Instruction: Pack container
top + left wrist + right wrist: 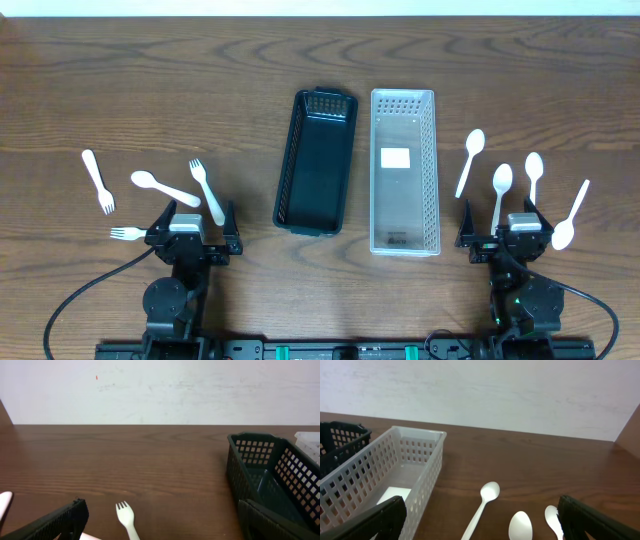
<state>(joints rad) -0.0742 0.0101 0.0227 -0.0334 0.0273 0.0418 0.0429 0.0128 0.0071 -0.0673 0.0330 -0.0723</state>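
A black basket [287, 160] and a white basket [375, 170] stand side by side mid-table, both without cutlery. Three white forks [207, 190] and one white spoon [165, 187] lie at the left. Several white spoons [500, 190] lie at the right. My left gripper [195, 224] is open and empty just near of the forks. One fork [126, 517] lies between its fingers in the left wrist view [160, 522]. My right gripper [505, 230] is open and empty just near of the spoons; a spoon [485, 502] lies ahead of it [480, 522].
The black basket's wall [255, 452] is at the right of the left wrist view. The white basket [380, 467] is at the left of the right wrist view, with a white label on its floor. A white wall stands beyond the table's far edge.
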